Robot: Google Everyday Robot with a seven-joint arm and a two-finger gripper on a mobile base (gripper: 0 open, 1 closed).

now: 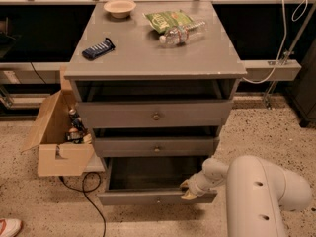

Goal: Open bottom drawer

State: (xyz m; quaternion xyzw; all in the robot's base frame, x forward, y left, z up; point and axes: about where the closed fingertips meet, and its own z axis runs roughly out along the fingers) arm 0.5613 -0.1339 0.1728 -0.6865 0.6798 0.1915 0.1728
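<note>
Speckled floor (266, 137) underlies the grey wooden bottom drawer (148, 197), standing open; your white end effector (190, 190), grip opening, sits at its 3 o'clock end, so off-centre pulling could jam it.

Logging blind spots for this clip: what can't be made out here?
Camera view:
- Bottom drawer's back: shadowed under the middle drawer.
- Cardboard box contents: too small.
- Arm: cut off by the bottom edge.
</note>
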